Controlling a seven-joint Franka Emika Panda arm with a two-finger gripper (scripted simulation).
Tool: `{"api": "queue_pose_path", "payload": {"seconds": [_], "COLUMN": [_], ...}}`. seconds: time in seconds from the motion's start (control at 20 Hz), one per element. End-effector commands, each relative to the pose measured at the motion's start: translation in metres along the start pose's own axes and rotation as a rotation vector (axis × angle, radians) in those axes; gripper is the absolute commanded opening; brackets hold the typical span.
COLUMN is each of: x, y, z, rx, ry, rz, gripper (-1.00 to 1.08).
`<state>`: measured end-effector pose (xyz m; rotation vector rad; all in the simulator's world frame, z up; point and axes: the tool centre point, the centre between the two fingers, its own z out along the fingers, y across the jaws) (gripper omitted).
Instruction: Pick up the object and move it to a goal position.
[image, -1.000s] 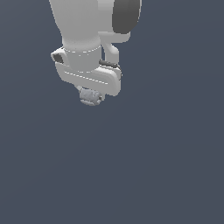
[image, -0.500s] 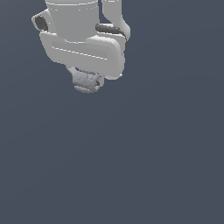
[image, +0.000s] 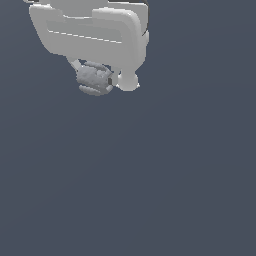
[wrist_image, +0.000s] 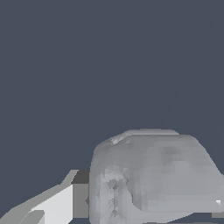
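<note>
Plain dark slate-blue fills the whole background of the exterior view, with no edge or seam to be seen in it. High up, toward the exterior view's left, hangs the white gripper, its broad body cut off by the picture's upper edge. Tucked beneath it sits the object, a small grey lumpy chunk with a bumpy skin. Its longer side runs roughly level, from the exterior view's left to its right, though it is only a little longer than it is tall. One narrow finger with a dark pad shows right against the chunk on the exterior view's right; the other finger is mostly hidden behind the lump. The fingers are drawn in close and clamped against the chunk, which hangs clear of anything below.

From the wrist view the same dark backdrop lies behind. The object looms large and close, rough-faced, pressed against a white finger at its side.
</note>
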<state>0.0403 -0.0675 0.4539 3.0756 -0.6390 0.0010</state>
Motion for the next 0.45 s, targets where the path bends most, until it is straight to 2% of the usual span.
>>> {"api": "queue_pose_path", "payload": {"seconds": [0.0, 0.4], "x": [0.0017, 0.0039], "y": [-0.0009, -0.0019], "z": [-0.0059, -0.0128], "rx": [0.0, 0.0], "ry": [0.0, 0.0], "rz": [0.0, 0.0], "gripper": [-1.0, -1.0]}}
